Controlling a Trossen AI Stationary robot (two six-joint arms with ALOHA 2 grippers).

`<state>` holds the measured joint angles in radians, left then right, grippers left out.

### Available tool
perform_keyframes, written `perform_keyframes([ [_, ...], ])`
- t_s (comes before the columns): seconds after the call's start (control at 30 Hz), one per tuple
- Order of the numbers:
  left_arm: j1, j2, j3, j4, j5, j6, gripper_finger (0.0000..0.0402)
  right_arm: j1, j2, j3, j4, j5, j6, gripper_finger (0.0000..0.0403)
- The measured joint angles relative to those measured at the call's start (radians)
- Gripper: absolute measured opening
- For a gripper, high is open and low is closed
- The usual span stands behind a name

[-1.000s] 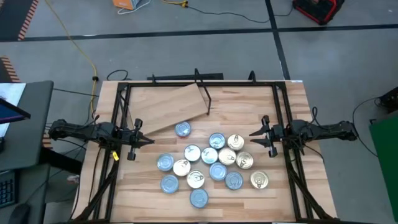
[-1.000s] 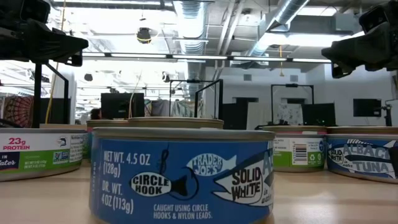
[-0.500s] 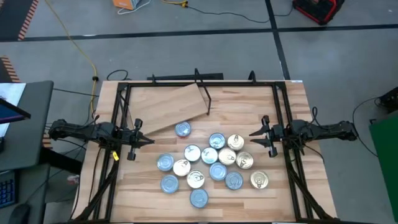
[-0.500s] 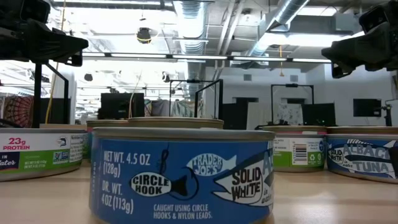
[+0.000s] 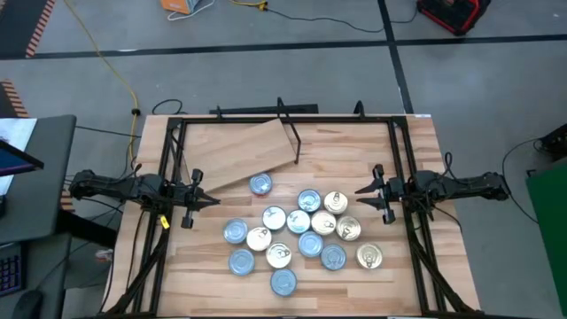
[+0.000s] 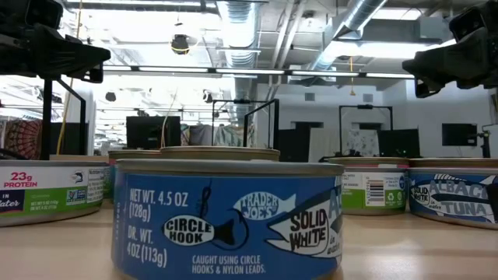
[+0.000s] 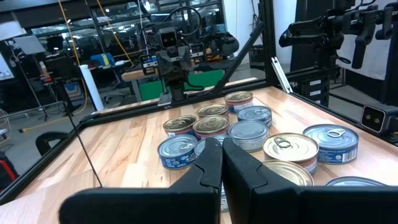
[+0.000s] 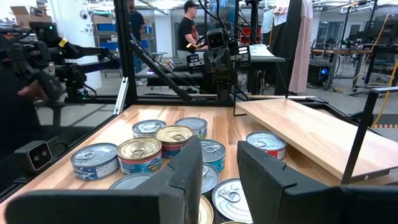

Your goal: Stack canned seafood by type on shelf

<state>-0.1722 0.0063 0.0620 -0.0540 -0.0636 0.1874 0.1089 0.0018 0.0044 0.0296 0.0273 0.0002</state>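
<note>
Tins of canned seafood (image 5: 297, 232), blue-labelled and gold-lidded, cluster at lower centre of the high view, between the two grippers and apart from both. One lone tin (image 5: 260, 184) lies just below the shelf (image 5: 241, 149), a plywood board at upper centre with a black rod (image 5: 290, 135) at its right edge. Left gripper (image 5: 209, 201), fingers pressed together, hovers at centre left. Right gripper (image 5: 361, 194), fingers slightly apart and empty, hovers at centre right.

Nothing has changed since the earlier pictures; nothing has moved.
</note>
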Motion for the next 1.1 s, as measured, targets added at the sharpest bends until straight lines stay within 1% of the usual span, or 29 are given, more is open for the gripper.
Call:
perform_keyframes([
  [0.4, 0.0, 0.0, 0.0, 0.009, 0.0, 0.0, 0.0, 0.0, 0.0, 0.0, 0.0, 0.0, 0.0, 0.0132],
  [0.47, 0.0, 0.0, -0.001, 0.016, 0.003, -0.038, 0.0, 0.0, 0.0, 0.0, 0.0, 0.0, 0.0, 0.0132],
  [0.6, 0.0, 0.0, -0.002, 0.047, 0.018, -0.193, 0.0, 0.0, 0.0, 0.0, 0.0, 0.0, 0.0, 0.0132],
  [0.7, 0.0, 0.0, -0.005, 0.075, 0.016, -0.257, 0.0, 0.0, 0.0, 0.0, 0.0, 0.0, 0.0, 0.0132],
  [0.77, 0.0, 0.0, -0.005, 0.089, 0.016, -0.283, 0.0, 0.0, 0.0, 0.0, 0.0, 0.0, 0.0, 0.0132],
  [1.1, 0.0, 0.0, -0.004, 0.084, 0.002, -0.311, 0.0, 0.0, 0.0, 0.0, 0.0, 0.0, 0.0, 0.0132],
])
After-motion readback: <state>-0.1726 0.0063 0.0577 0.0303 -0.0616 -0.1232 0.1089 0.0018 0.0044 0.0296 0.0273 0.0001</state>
